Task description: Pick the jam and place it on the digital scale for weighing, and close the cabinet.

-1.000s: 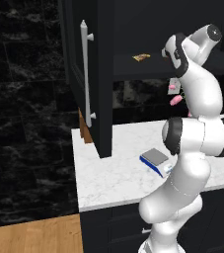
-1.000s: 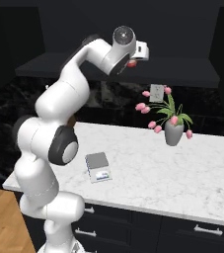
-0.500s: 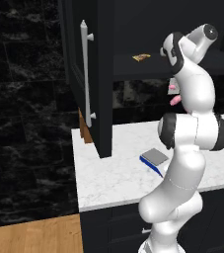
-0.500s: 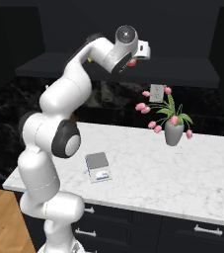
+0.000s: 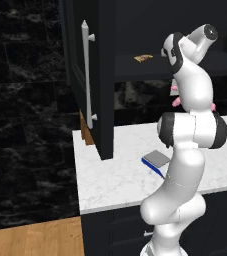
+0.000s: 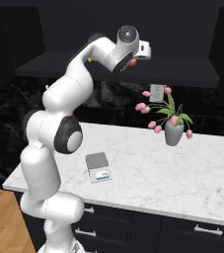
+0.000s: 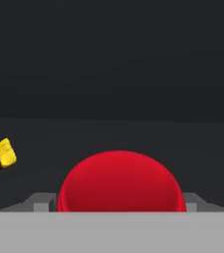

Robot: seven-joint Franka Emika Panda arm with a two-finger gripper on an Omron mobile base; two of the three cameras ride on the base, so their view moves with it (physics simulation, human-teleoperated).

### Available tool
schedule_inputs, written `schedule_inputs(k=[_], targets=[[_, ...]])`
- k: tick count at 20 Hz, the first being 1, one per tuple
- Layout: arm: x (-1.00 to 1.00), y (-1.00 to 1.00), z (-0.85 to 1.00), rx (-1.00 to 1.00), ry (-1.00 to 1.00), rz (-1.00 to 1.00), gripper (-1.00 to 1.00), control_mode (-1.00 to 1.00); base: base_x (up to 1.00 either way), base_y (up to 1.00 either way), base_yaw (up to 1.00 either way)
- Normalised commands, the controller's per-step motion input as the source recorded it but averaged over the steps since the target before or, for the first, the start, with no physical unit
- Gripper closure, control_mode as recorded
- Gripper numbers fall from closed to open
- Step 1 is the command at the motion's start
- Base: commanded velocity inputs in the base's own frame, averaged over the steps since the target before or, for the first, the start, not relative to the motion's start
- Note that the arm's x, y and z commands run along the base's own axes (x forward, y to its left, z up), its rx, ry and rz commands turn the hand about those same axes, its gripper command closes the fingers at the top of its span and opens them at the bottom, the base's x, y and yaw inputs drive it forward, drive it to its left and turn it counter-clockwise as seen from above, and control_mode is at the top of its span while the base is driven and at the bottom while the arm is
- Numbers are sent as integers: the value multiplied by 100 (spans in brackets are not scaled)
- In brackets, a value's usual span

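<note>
Arm swung upright since before — white marble counter (image 6: pixel 148 168), black walls

Glossy white robot arm (image 6: pixel 59 99) of rounded bulbous segments, dark grey joint caps, small boxy white wrist block

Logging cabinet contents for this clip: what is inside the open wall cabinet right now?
On the cabinet shelf lie the red jam, close in front of the gripper, and a yellow-brown packet off to one side. The arm hides part of the shelf, and the rest of the interior is too dark to read.
</note>
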Motion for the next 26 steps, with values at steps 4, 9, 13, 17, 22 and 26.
schedule_inputs(k=[4, 9, 13, 17, 22, 26], targets=[[12, 0, -16, 0, 0, 0, 100, -100, 0, 0, 0], [-13, 0, -30, 0, -1, 1, 100, -100, 0, 0, 0], [-87, 1, -19, 0, -11, 4, 100, -100, 0, 0, 0], [-100, 0, 0, 0, -10, 10, 100, -100, 0, 0, 0], [-100, 0, 0, 1, -14, 9, 100, -100, 0, 0, 0], [-100, 14, 0, 6, -2, 4, 100, -100, 0, 0, 0]])
